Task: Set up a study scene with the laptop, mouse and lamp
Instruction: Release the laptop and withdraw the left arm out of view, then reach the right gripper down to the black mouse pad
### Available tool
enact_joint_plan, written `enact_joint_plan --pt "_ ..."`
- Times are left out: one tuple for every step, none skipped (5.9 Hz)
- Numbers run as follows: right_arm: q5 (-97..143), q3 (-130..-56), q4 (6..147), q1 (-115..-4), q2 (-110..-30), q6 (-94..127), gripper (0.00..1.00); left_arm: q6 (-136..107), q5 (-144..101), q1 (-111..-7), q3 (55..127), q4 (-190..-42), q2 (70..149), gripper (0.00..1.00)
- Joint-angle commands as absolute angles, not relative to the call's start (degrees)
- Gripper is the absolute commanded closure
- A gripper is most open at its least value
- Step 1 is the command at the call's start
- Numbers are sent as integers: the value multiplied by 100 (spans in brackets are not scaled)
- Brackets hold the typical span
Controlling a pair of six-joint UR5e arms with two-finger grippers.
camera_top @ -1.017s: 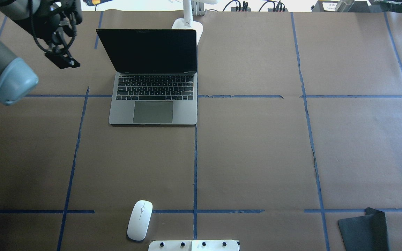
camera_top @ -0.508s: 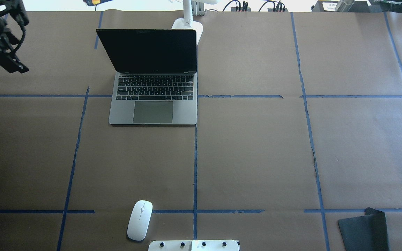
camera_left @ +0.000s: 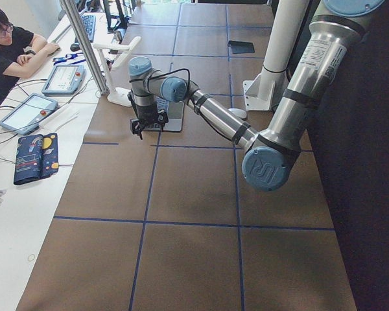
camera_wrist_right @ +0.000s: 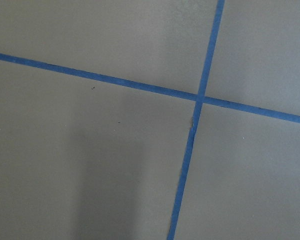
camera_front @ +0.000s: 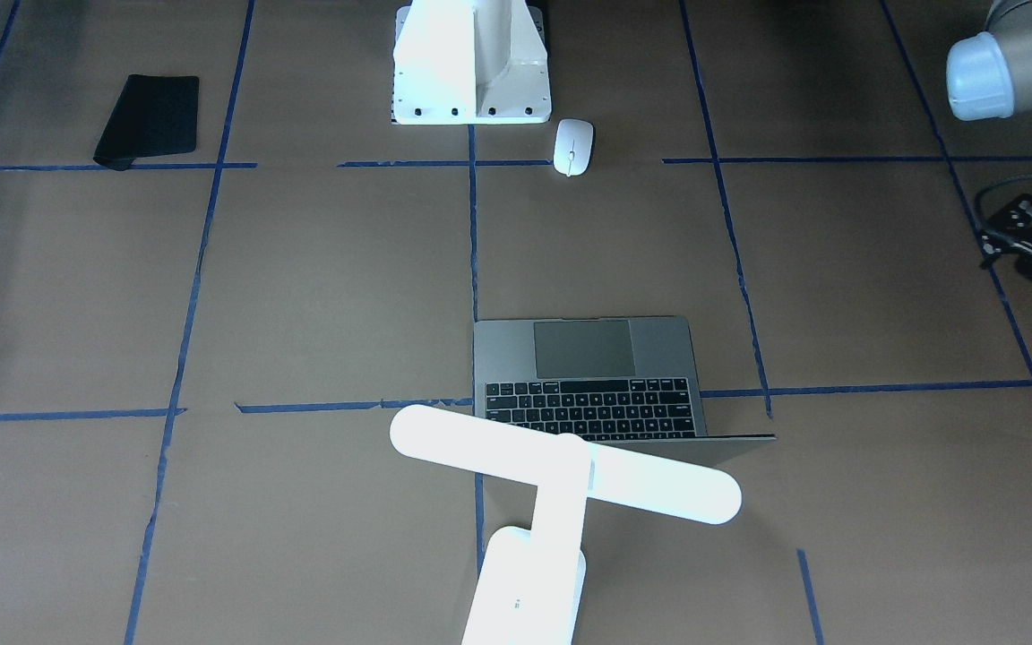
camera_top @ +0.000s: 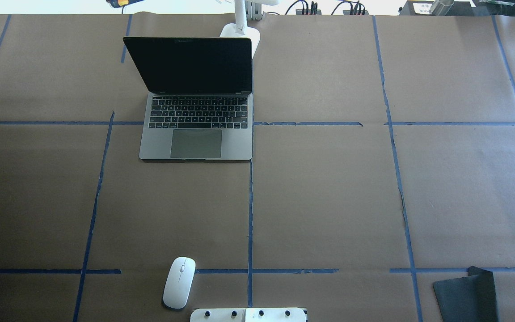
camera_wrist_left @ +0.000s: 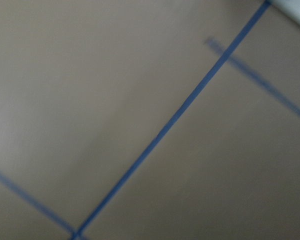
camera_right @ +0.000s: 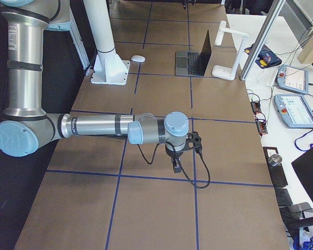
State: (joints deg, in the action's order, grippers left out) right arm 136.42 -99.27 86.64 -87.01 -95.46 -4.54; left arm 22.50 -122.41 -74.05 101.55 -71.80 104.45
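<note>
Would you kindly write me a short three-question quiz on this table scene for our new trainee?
1. True or false: the slim grey metal laptop has its lid open.
2. The small white oval mouse lies nearest to: A) the white bolted pedestal block; B) the laptop; C) the black rectangular mat.
3. What stands just behind the laptop's screen?
Key: 1 true; 2 A; 3 the white T-shaped desk lamp.
</note>
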Motion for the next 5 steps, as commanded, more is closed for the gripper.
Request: enact_joint_plan --pt "14025 -10202 8657 -8623 -9684 75 0 1679 -12347 -8283 10143 -7311 9629 0" --pt "13984 -10683 8640 -8318 -9920 906 0 1627 -13106 -8610 10090 -7800 9111 0" --pt "13905 -11288 8553 -7966 -10245 1836 0 1287 -13279 -8787 9916 -7970 8958 0" --pt "13800 -11503 7908 -7554 -10674 2568 0 839 -13541 -8806 9818 -7998 8739 0" --pt "13547 -11496 6353 -7002 -11279 3637 0 800 -13544 -8807 9765 -8242 8423 0"
